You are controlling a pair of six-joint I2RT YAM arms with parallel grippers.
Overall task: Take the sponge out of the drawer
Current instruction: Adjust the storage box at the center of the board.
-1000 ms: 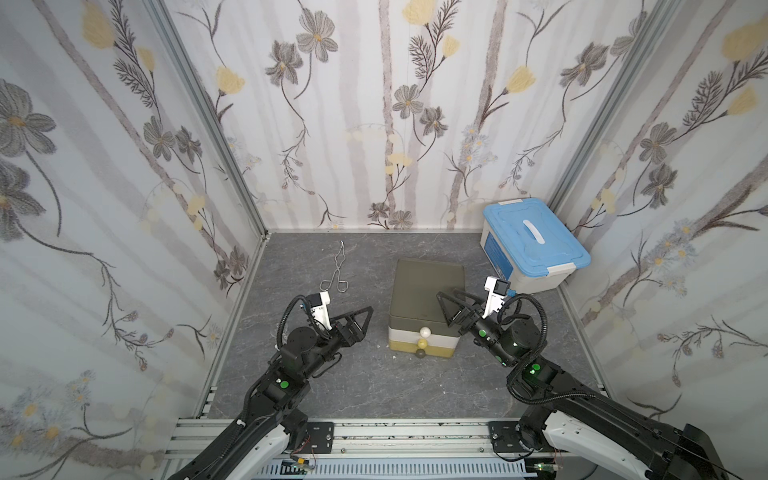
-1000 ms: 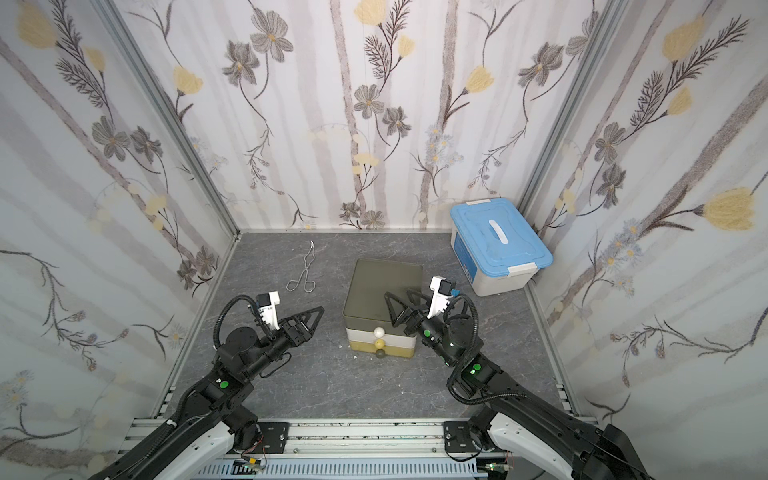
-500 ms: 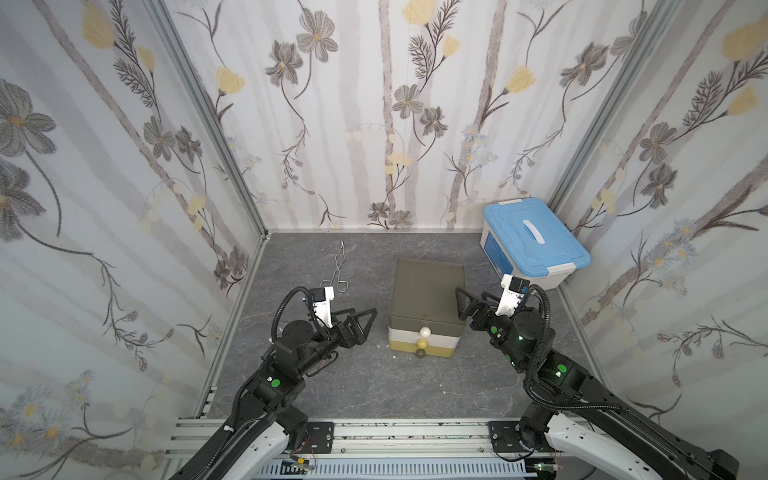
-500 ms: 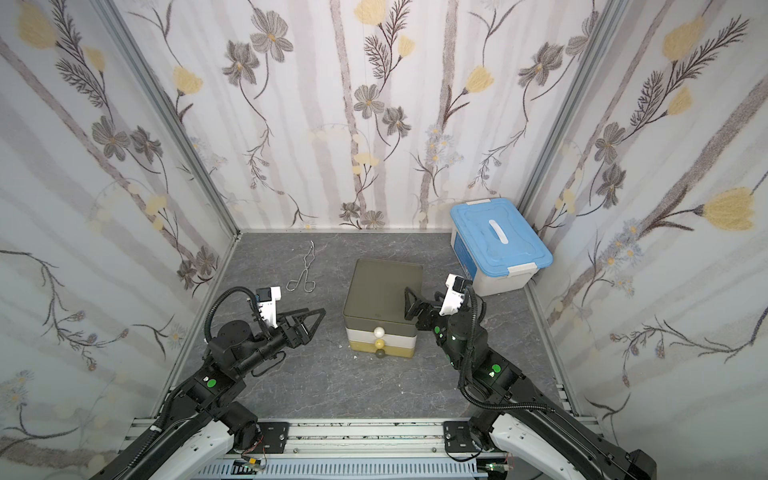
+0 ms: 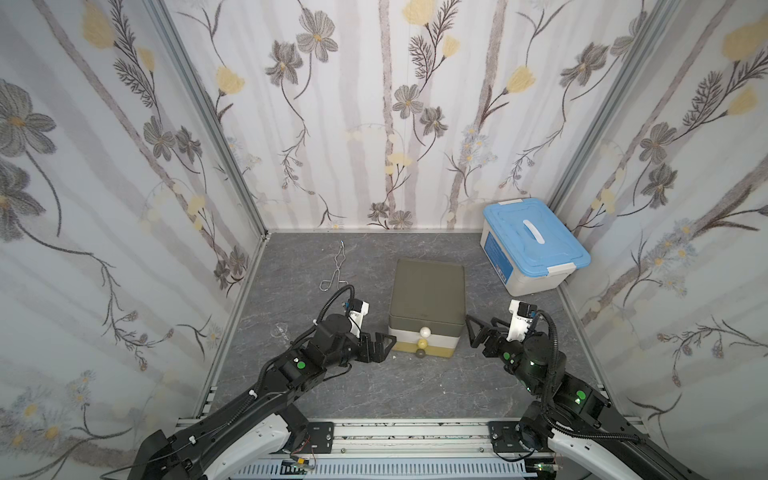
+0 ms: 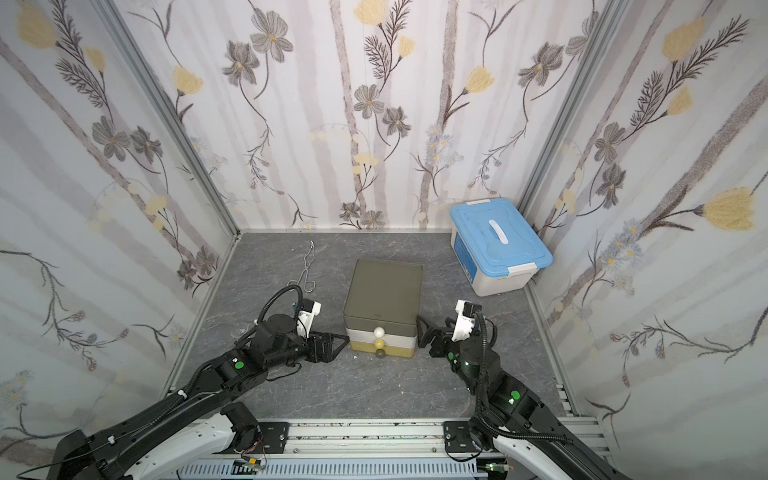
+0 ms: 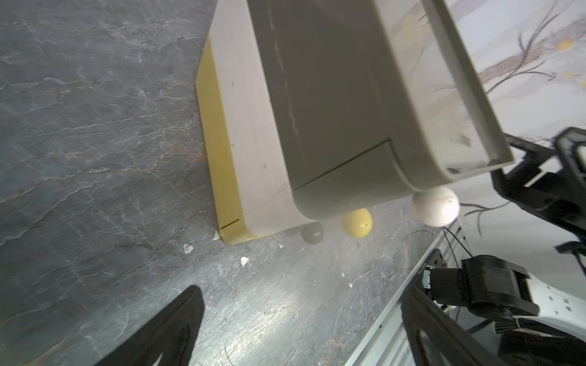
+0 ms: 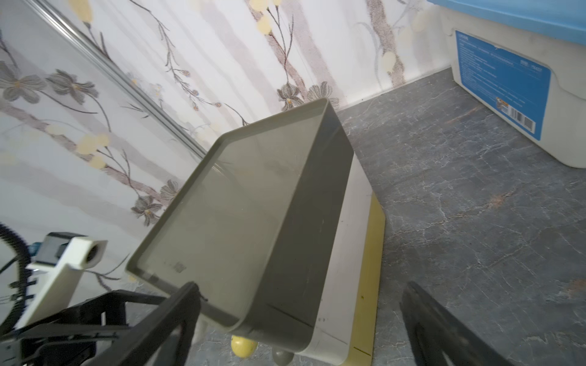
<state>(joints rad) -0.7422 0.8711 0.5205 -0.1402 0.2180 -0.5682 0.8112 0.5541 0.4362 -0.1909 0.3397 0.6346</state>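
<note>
My left fingers are spread wide and empty, just beside the drawer unit at its front corner. My right fingers are spread the same way near the opposite front corner. All three drawers are pushed in, so the sponge is hidden from me. Tongs and a blue-lidded box lie farther back on the tabletop.
</note>
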